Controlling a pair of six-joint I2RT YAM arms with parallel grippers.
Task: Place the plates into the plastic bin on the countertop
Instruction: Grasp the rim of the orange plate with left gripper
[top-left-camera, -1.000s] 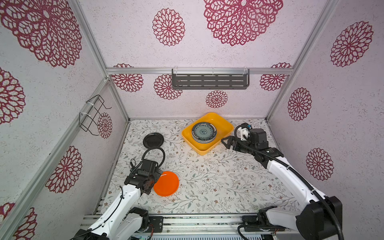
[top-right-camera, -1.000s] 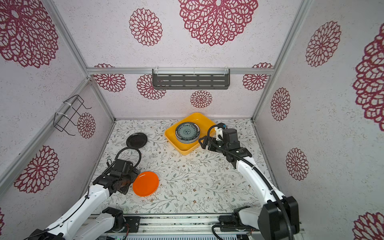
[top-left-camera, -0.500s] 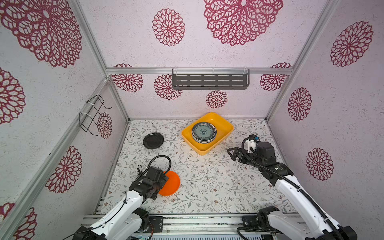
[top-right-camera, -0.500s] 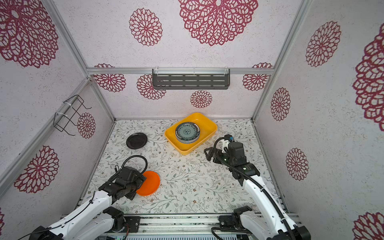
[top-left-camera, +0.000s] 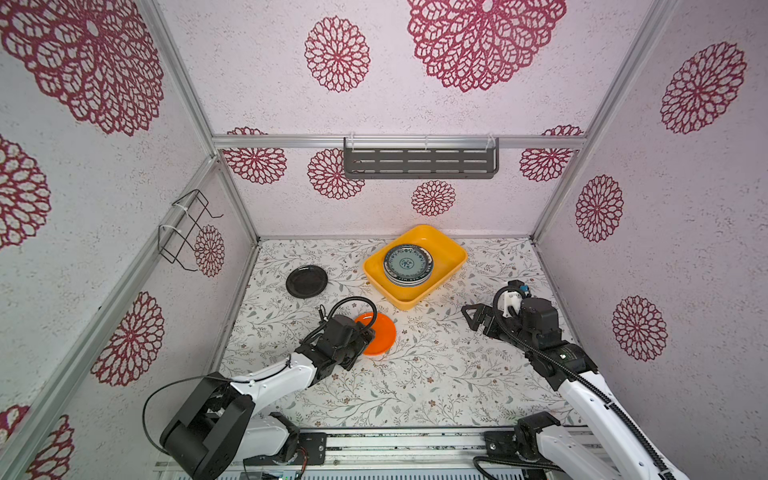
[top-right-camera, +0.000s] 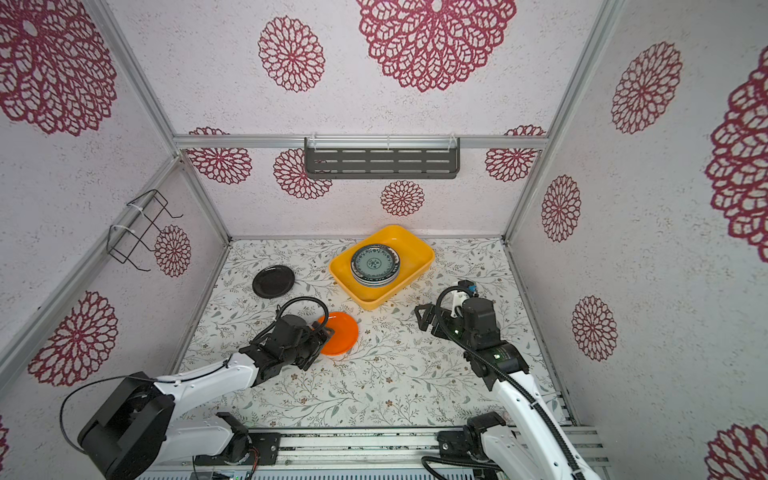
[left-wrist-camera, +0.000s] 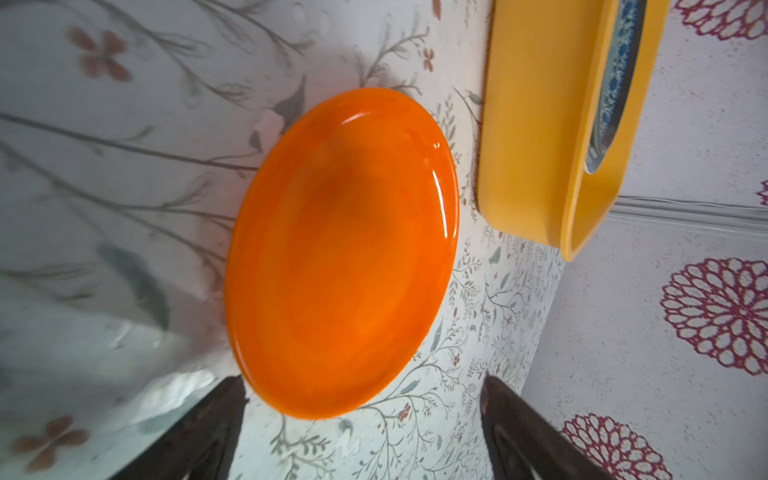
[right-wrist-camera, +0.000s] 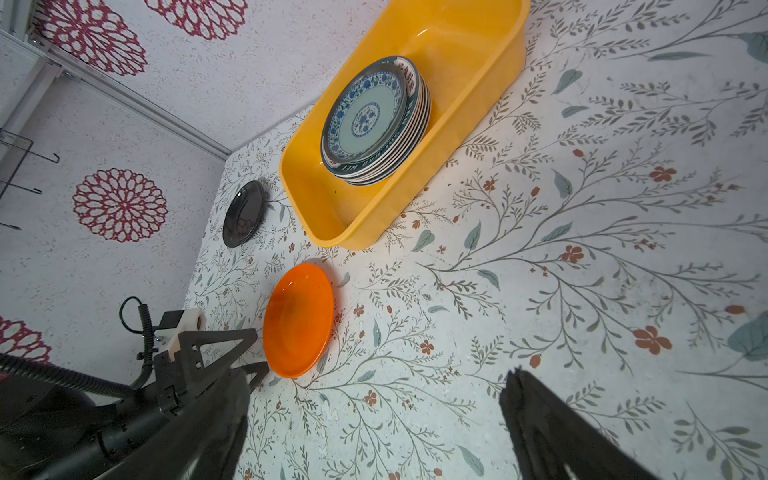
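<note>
The shallow rectangular yellow-orange plastic bin (top-left-camera: 446, 257) sits at the back of the tabletop (top-left-camera: 436, 374), a white surface printed with leafy twigs. It is set askew: its long axis runs from near-left to far-right in both top views, and its open side faces up. There is one bin.

Inside it, about mid-length, one stack of plates lies flat and face up, topped by a round teal patterned plate (top-left-camera: 407, 263). The right wrist view shows several white rims below the top plate, one with dark lettering. They are packed too close for a sure count. Bare bin floor shows at both ends of the stack.

Two more plates lie flat on the tabletop outside the bin, both hollow side up. One round plain orange plate (top-left-camera: 384, 332) is near the bin's closest corner and apart from it. One round black plate (top-left-camera: 306, 281) lies to the left of the bin, near the left wall and well apart from the orange one.

The left claw (left-wrist-camera: 364, 380) is at the orange plate's near rim. Its two dark fingers are spread wide with the rim between them and grasp nothing. Whether a fingertip touches the rim cannot be told.

The right claw (top-left-camera: 476, 322) hovers over bare tabletop right of the bin, spread wide and empty.

One grey slotted shelf (top-left-camera: 419, 163) hangs on the back wall, and one black wire rack (top-left-camera: 185, 230) on the left wall.
</note>
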